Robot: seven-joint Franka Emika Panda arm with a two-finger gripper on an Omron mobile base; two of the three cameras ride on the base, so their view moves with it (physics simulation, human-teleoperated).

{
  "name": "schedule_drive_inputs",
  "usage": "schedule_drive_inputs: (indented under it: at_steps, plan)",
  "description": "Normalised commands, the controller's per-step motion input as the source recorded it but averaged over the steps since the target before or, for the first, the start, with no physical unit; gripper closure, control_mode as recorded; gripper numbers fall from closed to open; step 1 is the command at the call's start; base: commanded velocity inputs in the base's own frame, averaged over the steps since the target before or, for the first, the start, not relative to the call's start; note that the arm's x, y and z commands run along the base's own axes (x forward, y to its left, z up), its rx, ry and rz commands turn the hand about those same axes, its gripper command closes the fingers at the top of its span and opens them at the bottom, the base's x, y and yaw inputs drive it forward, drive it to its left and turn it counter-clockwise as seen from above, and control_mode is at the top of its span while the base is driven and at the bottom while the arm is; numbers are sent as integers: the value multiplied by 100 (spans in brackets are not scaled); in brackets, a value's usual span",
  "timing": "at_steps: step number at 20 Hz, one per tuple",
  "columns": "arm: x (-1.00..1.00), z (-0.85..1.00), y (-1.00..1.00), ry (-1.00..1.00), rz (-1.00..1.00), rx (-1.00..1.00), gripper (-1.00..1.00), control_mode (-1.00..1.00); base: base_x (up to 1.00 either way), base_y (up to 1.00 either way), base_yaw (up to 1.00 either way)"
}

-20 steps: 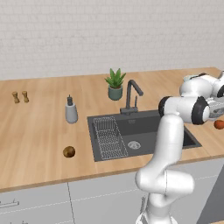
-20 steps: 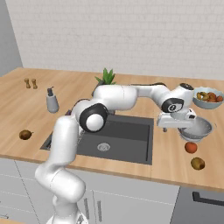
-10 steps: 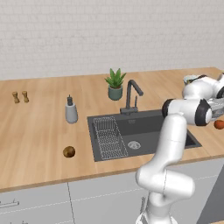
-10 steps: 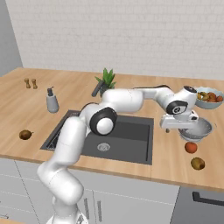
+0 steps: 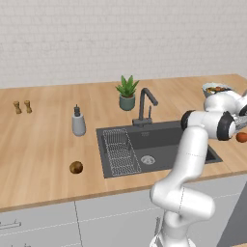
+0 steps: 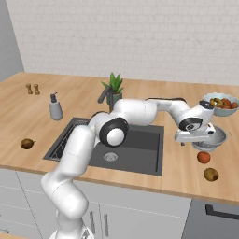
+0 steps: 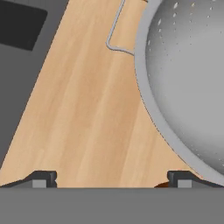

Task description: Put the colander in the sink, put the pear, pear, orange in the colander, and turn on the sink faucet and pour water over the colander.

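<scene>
Round silver-grey perforated metal colander point(image 6: 211, 138) on the wooden counter point(image 6: 177, 158) right of the dark grey rectangular sink point(image 6: 135, 147), near the counter's right end; dark two-finger gripper point(image 7: 111, 178) poised over its left rim, jaws wide apart, holding nothing. Red-orange round orange point(image 6: 203, 157) and yellowish-brown pear point(image 6: 211, 174) nearer the counter's front edge. Second pear point(image 6: 27, 144) by the front edge left of the sink

Silver colander point(image 6: 211, 138) upright, orange point(image 6: 203, 157) beside
</scene>
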Motion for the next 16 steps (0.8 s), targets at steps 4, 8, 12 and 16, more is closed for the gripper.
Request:
schedule_drive_inputs:
  at_steps: [4, 8, 12, 16]
  plan:
    - [14, -12, -4, -12, 0, -14, -100, -100, 0, 0, 0]
    - [28, 0, -8, -1, 1, -8, -100, -100, 0, 0, 0]
    - [19, 0, -7, 0, 2, -4, -100, -100, 0, 0, 0]
    - [-2, 17, 0, 0, 6, -3, -100, -100, 0, 0, 0]
